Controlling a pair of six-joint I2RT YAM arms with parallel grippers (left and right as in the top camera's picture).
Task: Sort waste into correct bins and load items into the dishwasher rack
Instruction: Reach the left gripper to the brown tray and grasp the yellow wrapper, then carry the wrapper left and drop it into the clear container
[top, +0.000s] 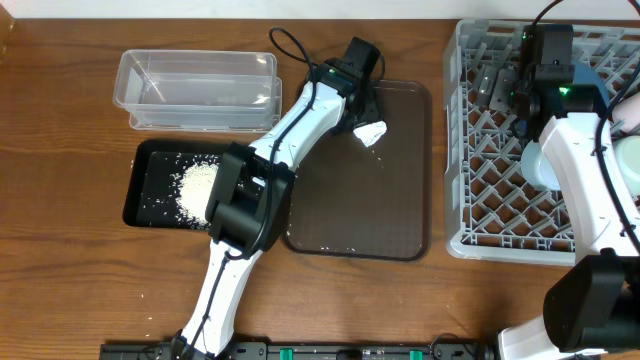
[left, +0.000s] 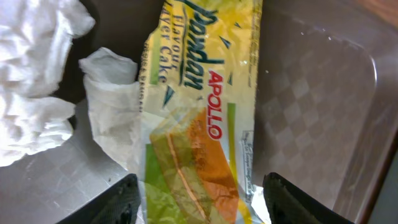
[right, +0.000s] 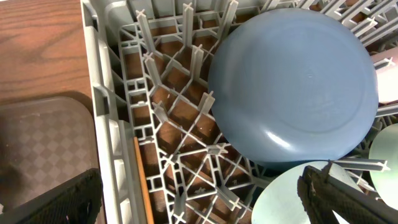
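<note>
Two arms in view over the table (top: 60, 120). The left arm reaches across to the far end of the brown tray (top: 400, 200); the right arm is over the rack (top: 480, 150).

Left claw (left: 205, 205): fingers (left: 118, 202) stand apart, one either side of the wrapper (left: 199, 112), each just beside a long edge. Whether they press on the wrapper cannot be told. The wrapper lies flat on the brown tray, print facing up, yellow with green and orange. Crumpled tissues (left: 37, 81) lie on the same tray just beside the wrapper, and one of them touches its edge. From overhead only a patch of white tissue shows next to the claw; the wrapper is hidden under the arm.

Right claw (right: 199, 205): fingers wide apart, nothing between them, hovering above the rack.

Rack contents, right wrist view:
- dish (right: 295, 81), greyish blue, leaning among the pegs, underside toward the camera.
- mint bowl (right: 286, 199), just below the dish, partly hidden by a finger.
- stick (right: 142, 180), lying along the rack wall nearest the brown tray.

Bins, overhead view:
- black tray (top: 150, 160), left of the brown tray, holds a heap of rice (top: 197, 185) with loose grains scattered round it.
- tub (top: 197, 88), clear, on the table just beyond the black tray.

The rack sits at the right end of the table, just beside the brown tray.
</note>
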